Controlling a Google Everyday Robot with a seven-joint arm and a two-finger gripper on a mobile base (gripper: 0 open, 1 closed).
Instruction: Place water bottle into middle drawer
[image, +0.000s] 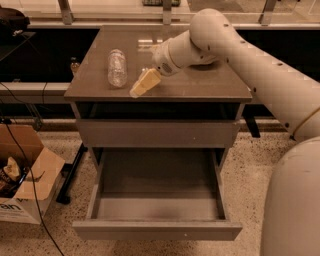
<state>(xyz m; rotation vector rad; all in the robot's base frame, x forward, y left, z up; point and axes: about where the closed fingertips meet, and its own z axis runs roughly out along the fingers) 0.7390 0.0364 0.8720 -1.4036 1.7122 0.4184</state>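
Observation:
The water bottle (117, 67) is clear crinkled plastic and lies on its side on the left part of the cabinet top (200, 87). The gripper (142, 85) hangs from the white arm (235, 45) over the cabinet top, just right of the bottle and near the front edge, apart from the bottle. The middle drawer (157, 231) is pulled open below, with a bare grey interior. The upper drawer front (157, 133) is shut.
An open cardboard box (22, 182) with things inside stands on the floor at the left, with black cables running by it. A black frame and a dark shelf lie behind the cabinet. The arm's white body (295, 210) fills the right edge.

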